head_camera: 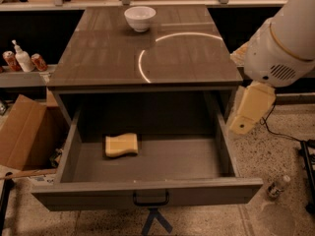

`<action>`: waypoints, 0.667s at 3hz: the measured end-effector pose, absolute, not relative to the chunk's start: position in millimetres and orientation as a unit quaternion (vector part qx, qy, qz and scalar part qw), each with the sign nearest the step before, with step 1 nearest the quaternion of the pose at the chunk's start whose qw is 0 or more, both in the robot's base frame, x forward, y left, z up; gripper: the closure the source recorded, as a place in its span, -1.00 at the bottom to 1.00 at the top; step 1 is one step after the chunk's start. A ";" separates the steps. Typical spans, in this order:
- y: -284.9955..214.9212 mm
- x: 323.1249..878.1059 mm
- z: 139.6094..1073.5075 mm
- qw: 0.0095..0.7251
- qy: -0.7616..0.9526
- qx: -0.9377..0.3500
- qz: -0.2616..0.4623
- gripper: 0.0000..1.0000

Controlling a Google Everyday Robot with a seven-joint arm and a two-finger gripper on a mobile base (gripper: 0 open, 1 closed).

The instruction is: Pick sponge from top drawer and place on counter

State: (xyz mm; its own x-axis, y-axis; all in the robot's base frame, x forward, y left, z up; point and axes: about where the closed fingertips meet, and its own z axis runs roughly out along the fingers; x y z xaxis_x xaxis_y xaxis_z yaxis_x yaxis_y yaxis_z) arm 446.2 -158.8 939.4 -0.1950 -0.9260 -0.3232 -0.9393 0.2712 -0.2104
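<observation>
Sponge (121, 145) soft, light, squishy. Lies in top drawer (98, 193), down-left of claw (246, 119). Pinch across narrow middle. Claw wide or narrow: can't tell.

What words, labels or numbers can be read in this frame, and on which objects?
Nothing legible anywhere.
Two red cans and white pump bottle on the left shelf: labels too blurred.
Small clear bottle on the floor: label unreadable.
Pale yellow sponge, grey-brown top drawer, glossy counter, white bowl, brown cardboard box: no markings visible.
Cream gripper, hanging right of the open drawer: no markings visible.
</observation>
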 end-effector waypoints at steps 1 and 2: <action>-119.7 447.2 905.6 0.202 0.779 -0.589 0.072 -1.00; -116.7 445.9 898.2 0.205 0.776 -0.591 0.076 -1.00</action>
